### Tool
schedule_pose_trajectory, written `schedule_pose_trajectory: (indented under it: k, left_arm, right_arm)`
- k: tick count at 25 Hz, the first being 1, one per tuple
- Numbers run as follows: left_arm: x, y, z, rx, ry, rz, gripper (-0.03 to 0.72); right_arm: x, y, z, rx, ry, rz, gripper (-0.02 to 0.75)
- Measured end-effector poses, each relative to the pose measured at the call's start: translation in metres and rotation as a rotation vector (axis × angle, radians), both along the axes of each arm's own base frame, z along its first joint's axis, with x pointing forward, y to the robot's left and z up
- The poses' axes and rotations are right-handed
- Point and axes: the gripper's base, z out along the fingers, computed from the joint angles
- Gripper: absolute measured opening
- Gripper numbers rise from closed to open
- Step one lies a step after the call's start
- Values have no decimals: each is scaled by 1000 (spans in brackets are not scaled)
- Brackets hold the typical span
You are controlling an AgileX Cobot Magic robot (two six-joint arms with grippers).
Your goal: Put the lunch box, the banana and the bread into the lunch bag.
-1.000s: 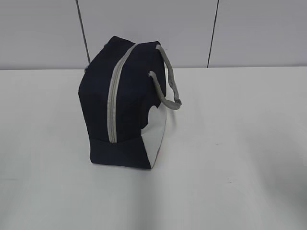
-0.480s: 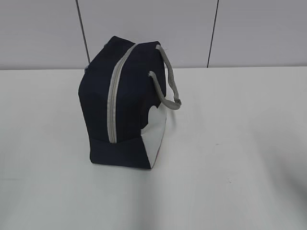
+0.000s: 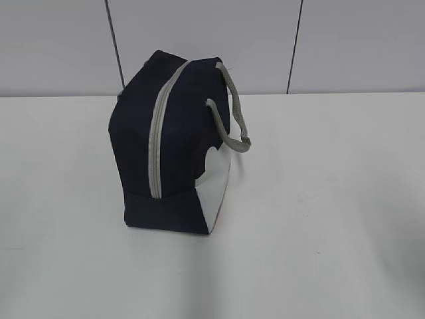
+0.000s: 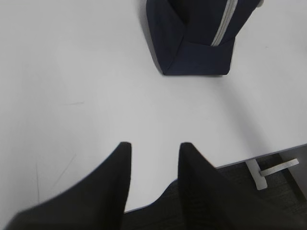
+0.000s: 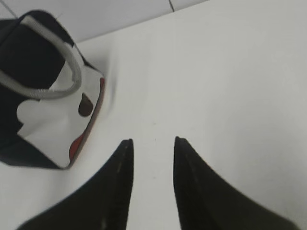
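Both grippers are seen from their wrist cameras, well above the white table (image 3: 332, 199), with the bag (image 3: 174, 143) as the only task object in view. The left gripper (image 4: 154, 146) is held near the table's front edge, its two dark fingers parted by a narrow gap with nothing between them; the bag lies well beyond it, the zipper (image 4: 225, 24) facing it. The right gripper (image 5: 152, 141) is likewise partly open and empty, with the bag's white spotted side panel (image 5: 57, 124) and grey handle (image 5: 57, 81) beyond it and to its left.

From the outside camera no arm is seen. The bag stands alone on the table, its zipper appearing fully closed from top to base. The lunch box, banana and bread cannot be seen anywhere; whether they sit inside the bag cannot be told.

It is judged that either packing is finished and the arms are drawn back, or nothing has been started. If items remain, the zipper would first have to be opened, one gripper steadying the bag while the other takes the pull.
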Motion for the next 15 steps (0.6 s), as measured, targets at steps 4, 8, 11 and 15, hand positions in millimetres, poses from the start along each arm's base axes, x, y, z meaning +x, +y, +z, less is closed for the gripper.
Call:
schedule_pose_trajectory:
  k: [4,8,11,15]
  left_arm:
    - [0,0,0,0,0,0,255]
    - [0,0,0,0,0,0,255]
    - [0,0,0,0,0,0,255]
    - [0,0,0,0,0,0,255]
  right_arm:
    - [-12,4,27,-113,92,124,228]
    - [-34,2,46,-196,159,194,334]
    - [-50,-1,45,-226,200,208,403]
    - [-70,-7,41,-272,217,201,423]
